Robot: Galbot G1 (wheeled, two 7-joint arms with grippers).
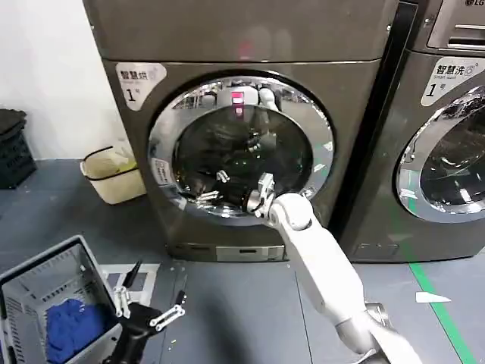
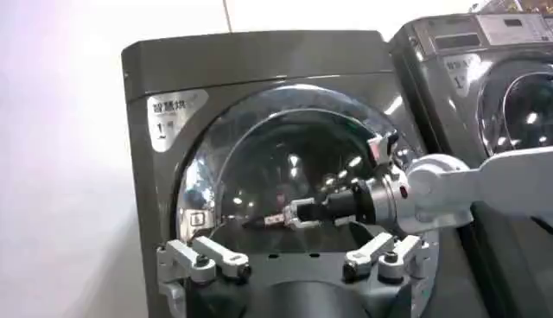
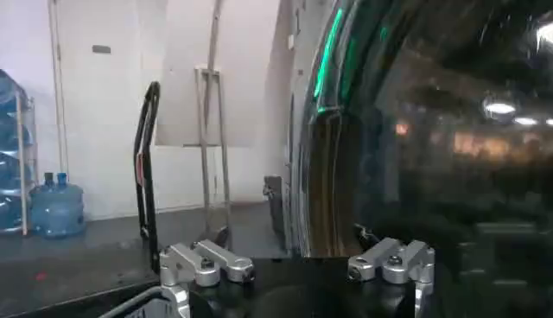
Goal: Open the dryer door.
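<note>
The dryer door (image 1: 239, 148), a round porthole with a wide chrome rim and dark glass, fills the front of the dark grey machine. It lies close against the front, and I cannot tell if it is latched. My right gripper (image 1: 258, 196) is at the door's lower left rim and is open. In the right wrist view the rim's edge (image 3: 304, 173) runs between the right gripper's (image 3: 298, 266) spread fingers, beside the glass (image 3: 449, 130). My left gripper (image 1: 148, 303) hangs low near the floor, open and empty. It faces the door (image 2: 285, 164) and the right gripper (image 2: 275, 219).
A second machine (image 1: 447, 144) with a similar door stands close on the right. A grey basket (image 1: 45, 265) holding blue cloth (image 1: 68, 326) sits at the lower left. A beige bin (image 1: 114, 174) and a black crate (image 1: 11, 148) stand by the wall.
</note>
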